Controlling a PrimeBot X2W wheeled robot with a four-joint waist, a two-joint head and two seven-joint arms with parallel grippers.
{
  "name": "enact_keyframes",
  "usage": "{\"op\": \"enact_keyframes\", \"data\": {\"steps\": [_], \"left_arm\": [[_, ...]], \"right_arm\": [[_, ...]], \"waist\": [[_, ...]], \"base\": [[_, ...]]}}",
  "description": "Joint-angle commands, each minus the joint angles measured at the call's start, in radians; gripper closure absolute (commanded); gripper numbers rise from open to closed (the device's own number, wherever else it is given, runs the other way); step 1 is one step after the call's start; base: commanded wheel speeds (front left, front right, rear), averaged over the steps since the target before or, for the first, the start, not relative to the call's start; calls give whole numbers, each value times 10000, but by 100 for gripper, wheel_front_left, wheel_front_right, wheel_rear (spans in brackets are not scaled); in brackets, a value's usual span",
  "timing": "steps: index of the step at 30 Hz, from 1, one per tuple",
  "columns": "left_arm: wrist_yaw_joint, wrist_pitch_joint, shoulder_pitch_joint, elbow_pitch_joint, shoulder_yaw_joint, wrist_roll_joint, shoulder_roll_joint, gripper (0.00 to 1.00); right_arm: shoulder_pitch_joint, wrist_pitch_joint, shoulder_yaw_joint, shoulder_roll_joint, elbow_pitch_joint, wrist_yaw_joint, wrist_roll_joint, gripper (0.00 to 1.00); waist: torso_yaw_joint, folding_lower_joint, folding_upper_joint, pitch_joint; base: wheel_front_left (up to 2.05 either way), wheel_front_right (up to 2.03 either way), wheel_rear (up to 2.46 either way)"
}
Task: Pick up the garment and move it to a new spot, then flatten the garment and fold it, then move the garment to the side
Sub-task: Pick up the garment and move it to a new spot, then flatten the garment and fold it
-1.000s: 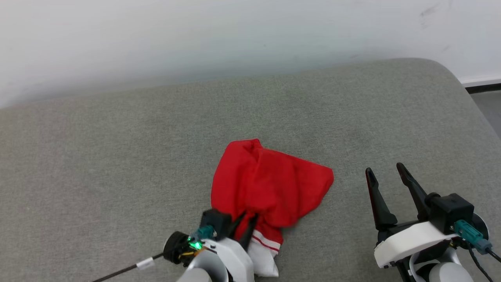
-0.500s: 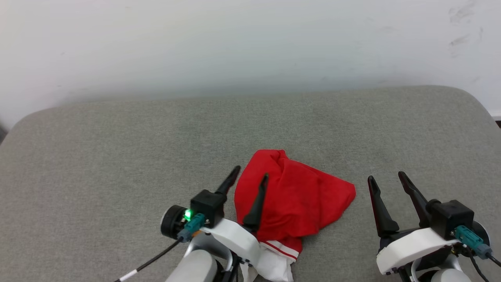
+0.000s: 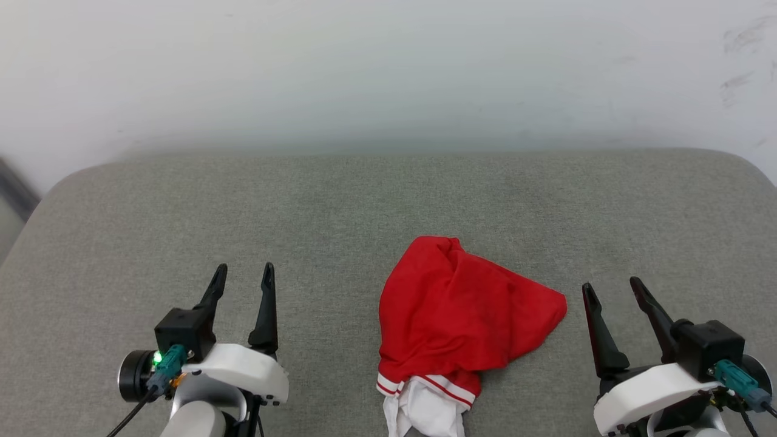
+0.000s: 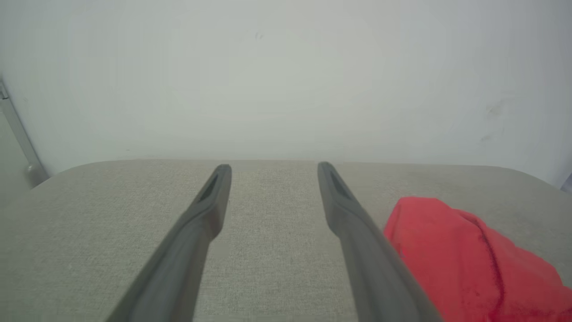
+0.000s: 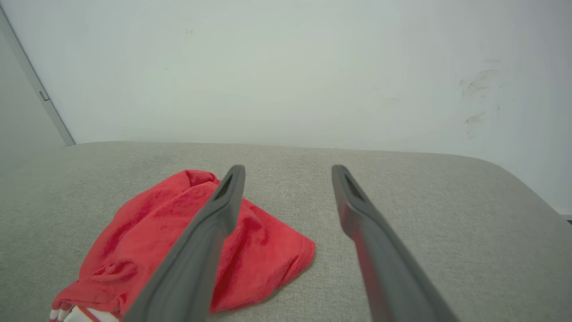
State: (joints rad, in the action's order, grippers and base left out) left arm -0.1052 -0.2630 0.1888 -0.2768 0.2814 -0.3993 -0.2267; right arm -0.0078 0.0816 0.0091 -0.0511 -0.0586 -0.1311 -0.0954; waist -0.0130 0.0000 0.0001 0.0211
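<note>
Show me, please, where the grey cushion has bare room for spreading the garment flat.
The widest bare stretch of the grey cushion runs between the garment and the wall. Another lies between the left end effector and the garment. Tighter: the strip between the garment and the right end effector.

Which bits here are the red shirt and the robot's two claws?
red shirt [image 3: 461, 309], head view, on its bunched red middle.
left gripper [image 3: 244, 267], head view, midway between its open fingertips.
right gripper [image 3: 610, 283], head view, midway between its open fingertips.
</note>
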Motion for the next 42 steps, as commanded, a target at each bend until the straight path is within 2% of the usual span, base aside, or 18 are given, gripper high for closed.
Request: {"op": "enact_keyframes", "data": {"steps": [1, 18, 23, 29, 33, 37, 40, 42], "left_arm": [[65, -23, -192, 28, -34, -44, -17, 0], [7, -25, -689, 63, -15, -51, 64, 0], [-11, -25, -575, 105, 31, -36, 113, 0], [18, -25, -267, 385, -15, 112, 294, 0], [108, -25, 18, 596, -24, 258, 369, 0], [204, -25, 365, 748, -45, 428, 483, 0], [295, -25, 567, 820, -69, 553, 594, 0], [319, -25, 633, 846, -91, 587, 639, 0]], "right_arm": [[196, -24, -1, 12, 33, 7, 8, 0], [440, -242, 63, 12, 140, 7, -190, 0], [106, -893, -151, 12, -172, 7, -480, 0], [-950, -3001, -179, -77, -1019, 7, -756, 0], [-1801, -5391, 167, -368, -1590, 7, -1160, 0], [-2467, -7286, 575, -708, -2011, 5, -1426, 0], [-2869, -8068, 924, -842, -2325, 7, -1549, 0], [-2978, -8194, 1054, -928, -2421, 7, -1527, 0]], "waist": [[-47, 0, -1, 33], [-292, 0, -1, 139], [-256, 0, -1, -20], [-1, 0, -1, -566], [316, 0, -1, -1051], [669, 0, -1, -1569], [901, 0, -1, -1922], [962, 0, -1, -2025]], "base": [[0, 0, 0], [0, 0, 0], [0, 0, 0], [0, 0, 0], [0, 0, 0], [0, 0, 0], [0, 0, 0], [0, 0, 0]]}}
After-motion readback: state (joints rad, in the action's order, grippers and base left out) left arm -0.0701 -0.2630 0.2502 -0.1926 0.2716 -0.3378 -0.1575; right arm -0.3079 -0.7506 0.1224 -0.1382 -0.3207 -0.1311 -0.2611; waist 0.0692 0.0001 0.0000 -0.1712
